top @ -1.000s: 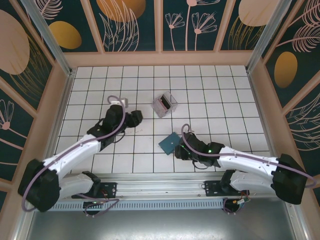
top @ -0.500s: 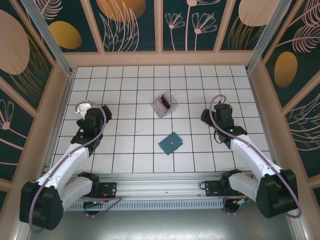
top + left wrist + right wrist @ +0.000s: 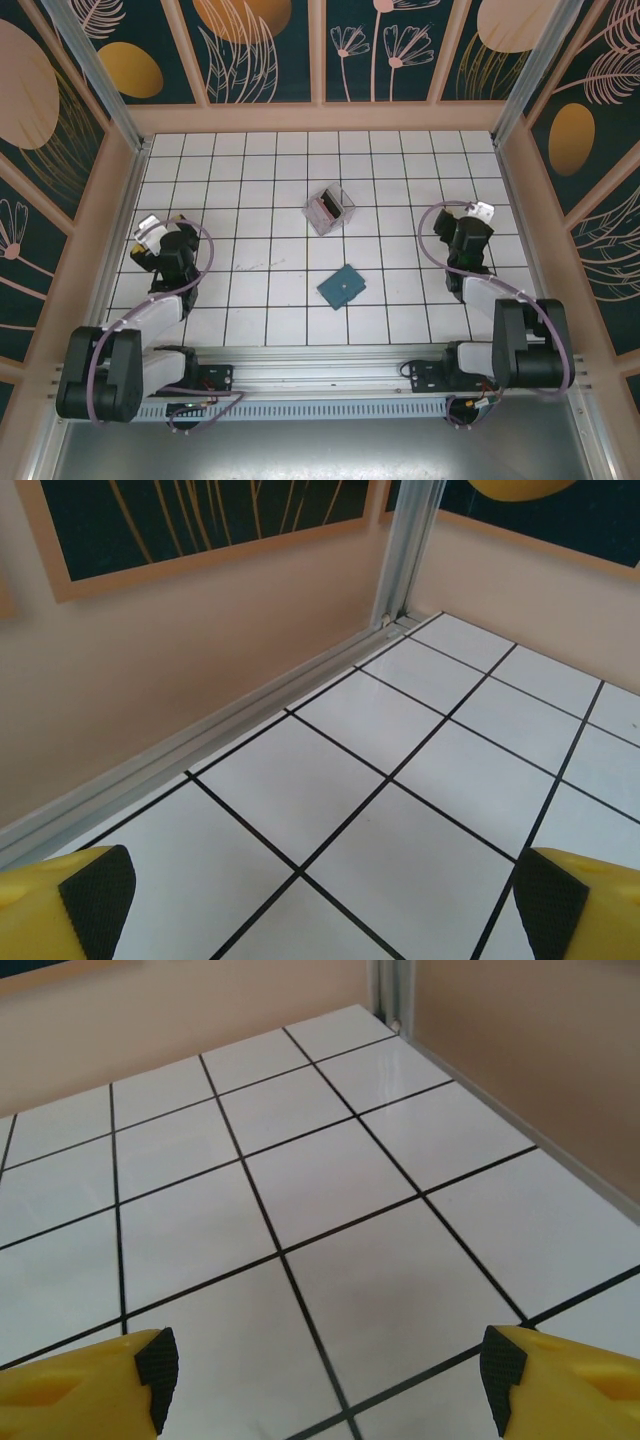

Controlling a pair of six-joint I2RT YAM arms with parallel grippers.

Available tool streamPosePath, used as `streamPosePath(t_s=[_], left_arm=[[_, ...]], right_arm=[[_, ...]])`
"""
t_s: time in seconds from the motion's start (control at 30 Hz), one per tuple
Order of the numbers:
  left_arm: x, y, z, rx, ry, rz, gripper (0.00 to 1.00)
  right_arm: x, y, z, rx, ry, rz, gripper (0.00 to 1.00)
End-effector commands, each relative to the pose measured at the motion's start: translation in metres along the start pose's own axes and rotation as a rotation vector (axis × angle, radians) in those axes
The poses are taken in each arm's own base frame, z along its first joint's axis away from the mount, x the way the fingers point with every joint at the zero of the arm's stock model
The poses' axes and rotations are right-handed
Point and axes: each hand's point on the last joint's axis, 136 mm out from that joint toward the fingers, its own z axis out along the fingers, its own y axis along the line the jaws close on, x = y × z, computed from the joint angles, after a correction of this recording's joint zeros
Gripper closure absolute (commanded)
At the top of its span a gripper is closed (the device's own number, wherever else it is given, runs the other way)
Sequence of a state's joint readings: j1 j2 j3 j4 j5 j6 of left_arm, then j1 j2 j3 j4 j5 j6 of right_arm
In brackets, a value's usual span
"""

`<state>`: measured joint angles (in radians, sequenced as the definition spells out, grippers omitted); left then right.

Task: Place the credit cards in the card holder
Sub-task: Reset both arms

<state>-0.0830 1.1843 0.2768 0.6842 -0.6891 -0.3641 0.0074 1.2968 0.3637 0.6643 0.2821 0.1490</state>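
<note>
Both arms have pulled back from the centre to the bench point(image 3: 260, 170) sides, the left pincer point(image 3: 320, 895) and right pincer point(image 3: 325, 1365) gaping, empty. The card holder point(image 3: 341, 286) lies folded mid-bench, released. The credit cards point(image 3: 322, 208) seemingly sit inside it, so loading looks finished.

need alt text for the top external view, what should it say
A flat teal card holder lies near the middle of a white tiled table, with a small clear box just beyond it. The left arm and right arm are folded up at either side, both well away from the card holder.
</note>
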Motion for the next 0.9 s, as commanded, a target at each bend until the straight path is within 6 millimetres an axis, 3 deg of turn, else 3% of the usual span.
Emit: streamPosePath(t_s=[0.0, 0.13, 0.27, 0.4, 0.53, 0.87], left_arm=[[-0.027, -0.010, -0.002, 0.068, -0.149, -0.021, 0.01], [-0.017, -0.021, 0.002, 0.129, -0.152, 0.021, 0.01], [-0.017, -0.039, -0.006, 0.257, -0.189, 0.073, 0.01], [-0.001, -0.058, -0.016, 0.414, -0.205, 0.136, 0.01], [0.011, -0.070, 0.003, 0.398, -0.124, 0.172, 0.01], [0.009, -0.066, 0.003, 0.381, -0.135, 0.162, 0.01]], right_arm=[[-0.034, 0.013, -0.005, -0.089, -0.189, -0.022, 0.18], [-0.024, 0.018, -0.005, -0.128, -0.182, -0.044, 0.18], [-0.013, 0.025, -0.014, -0.200, -0.216, -0.070, 0.01], [-0.003, 0.028, -0.012, -0.217, -0.210, -0.080, 0.01], [0.007, 0.034, -0.003, -0.252, -0.180, -0.103, 0.01], [0.007, 0.030, 0.000, -0.247, -0.170, -0.084, 0.01]])
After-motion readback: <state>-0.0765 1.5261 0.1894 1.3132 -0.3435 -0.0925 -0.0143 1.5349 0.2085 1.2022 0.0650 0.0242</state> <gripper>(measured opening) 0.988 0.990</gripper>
